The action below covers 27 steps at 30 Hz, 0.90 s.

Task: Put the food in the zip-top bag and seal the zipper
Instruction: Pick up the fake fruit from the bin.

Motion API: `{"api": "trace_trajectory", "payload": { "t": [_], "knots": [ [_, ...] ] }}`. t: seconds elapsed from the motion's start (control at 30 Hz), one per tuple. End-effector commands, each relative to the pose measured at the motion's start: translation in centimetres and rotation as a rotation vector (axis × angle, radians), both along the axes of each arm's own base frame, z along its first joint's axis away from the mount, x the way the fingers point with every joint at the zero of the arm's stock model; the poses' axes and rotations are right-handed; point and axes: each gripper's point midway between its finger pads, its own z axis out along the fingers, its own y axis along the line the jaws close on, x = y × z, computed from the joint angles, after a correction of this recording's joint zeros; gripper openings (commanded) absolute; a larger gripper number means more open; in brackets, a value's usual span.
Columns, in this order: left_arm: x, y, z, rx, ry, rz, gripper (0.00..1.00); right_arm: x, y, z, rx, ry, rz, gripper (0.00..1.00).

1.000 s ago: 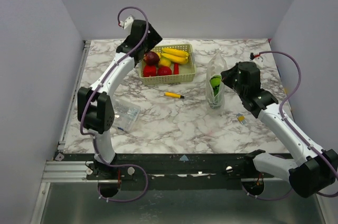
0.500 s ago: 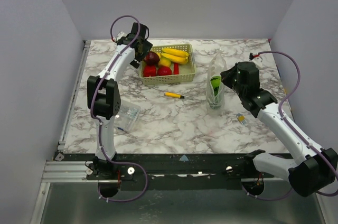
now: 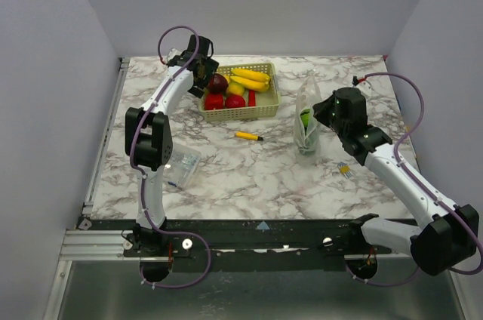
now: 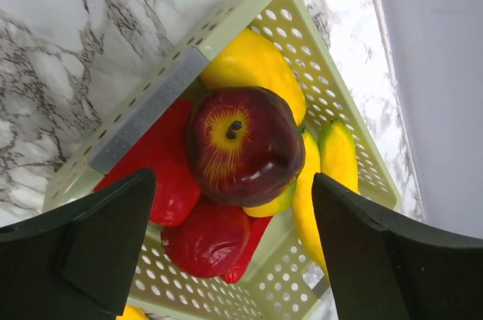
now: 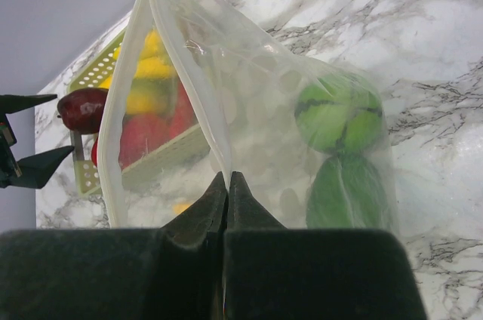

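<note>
The food lies mostly in a yellow-green mesh basket (image 3: 240,114): a dark-red apple (image 4: 243,146) on top, red round ones (image 4: 207,241), a lemon (image 4: 253,67) and bananas (image 3: 251,78). My left gripper (image 4: 230,207) hangs open just above the apple (image 3: 217,82), one finger on each side, touching nothing. The zip-top bag (image 5: 264,93) stands upright to the right of the basket with two green pieces (image 5: 337,112) inside. My right gripper (image 5: 228,180) is shut on one lip of the bag's mouth, on the zipper strip (image 5: 187,71); the mouth gapes toward the basket.
A thin yellow-and-black stick (image 3: 248,136) lies in front of the basket. A flat clear packet (image 3: 179,163) sits by the left arm. A small yellow item (image 3: 344,170) lies under the right arm. Grey walls close in the table on three sides.
The left arm has folded in and brought its open gripper down over the basket's left end. The right gripper kept its hold on the bag, which shifted only slightly.
</note>
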Motion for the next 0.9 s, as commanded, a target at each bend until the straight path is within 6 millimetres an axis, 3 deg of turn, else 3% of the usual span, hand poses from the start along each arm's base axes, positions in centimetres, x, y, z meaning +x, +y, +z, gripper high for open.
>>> {"api": "trace_trajectory", "payload": {
  "t": [0.0, 0.5, 0.6, 0.7, 0.87],
  "knots": [
    [1.1, -1.7, -0.7, -0.100, -0.026, -0.007, 0.84, 0.2, 0.1, -0.3, 0.014, -0.002, -0.002, 0.00],
    [2.5, -1.8, -3.3, -0.104, -0.003, 0.046, 0.76, 0.6, 0.3, -0.7, 0.006, 0.012, 0.001, 0.01],
    [2.6, -1.4, -3.1, -0.081, -0.011, 0.045, 0.68, 0.5, 0.1, -0.5, 0.000, 0.009, -0.002, 0.01],
    [2.6, -1.1, -2.3, -0.051, -0.039, 0.025, 0.52, 0.6, 0.0, -0.3, -0.010, 0.005, -0.003, 0.01],
    [1.7, -1.0, 0.7, 0.004, -0.088, -0.046, 0.40, 0.8, -0.8, 0.5, -0.086, -0.007, -0.006, 0.01]
  ]
}}
